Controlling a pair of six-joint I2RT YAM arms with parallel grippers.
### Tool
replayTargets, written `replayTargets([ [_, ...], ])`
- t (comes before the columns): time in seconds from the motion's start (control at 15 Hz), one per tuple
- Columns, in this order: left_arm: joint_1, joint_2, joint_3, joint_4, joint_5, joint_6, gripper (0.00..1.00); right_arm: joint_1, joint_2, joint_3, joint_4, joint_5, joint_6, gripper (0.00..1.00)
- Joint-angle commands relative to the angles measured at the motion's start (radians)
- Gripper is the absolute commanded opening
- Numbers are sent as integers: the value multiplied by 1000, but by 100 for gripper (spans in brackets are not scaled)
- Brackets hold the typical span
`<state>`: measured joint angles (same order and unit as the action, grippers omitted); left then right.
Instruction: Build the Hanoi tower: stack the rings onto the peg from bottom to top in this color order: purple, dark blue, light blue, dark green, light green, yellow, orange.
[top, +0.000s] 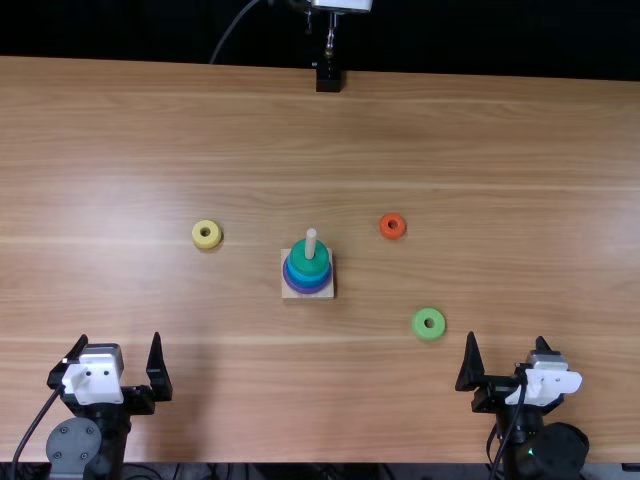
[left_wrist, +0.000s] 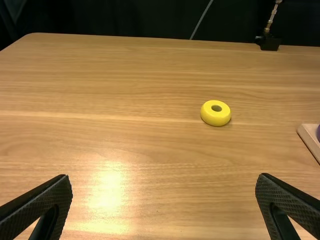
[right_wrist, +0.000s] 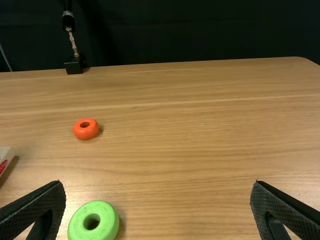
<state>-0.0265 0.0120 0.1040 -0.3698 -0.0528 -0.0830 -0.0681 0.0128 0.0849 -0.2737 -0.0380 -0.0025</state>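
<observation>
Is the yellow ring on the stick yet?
No, it's off. The yellow ring lies flat on the table, left of the stick, with bare wood between them.

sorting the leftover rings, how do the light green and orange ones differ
The light green ring is wider than the orange ring. The light green ring lies nearer the table's near edge, while the orange ring lies farther back. Both lie flat, hole up, right of the peg.
</observation>
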Motion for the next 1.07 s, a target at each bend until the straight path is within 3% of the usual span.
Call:
replayTargets([
  [0.0,-9,-12,-104,-79,-12,-4,100,-12,-13,-68,-68,-10,-5,100],
  [0.27,-9,-12,-104,-79,-12,-4,100,-10,-13,-70,-66,-8,-5,100],
  [0.47,-9,-12,-104,-79,-12,-4,100,-10,-13,-36,50,5,-58,100],
  [0.73,-9,-12,-104,-79,-12,-4,100,-6,213,251,85,88,-51,100],
  [0.87,-9,-12,-104,-79,-12,-4,100,-2,337,395,85,104,-51,100],
  [1.0,-10,-12,-104,-79,-12,-4,100,-2,490,558,72,108,-51,100],
])
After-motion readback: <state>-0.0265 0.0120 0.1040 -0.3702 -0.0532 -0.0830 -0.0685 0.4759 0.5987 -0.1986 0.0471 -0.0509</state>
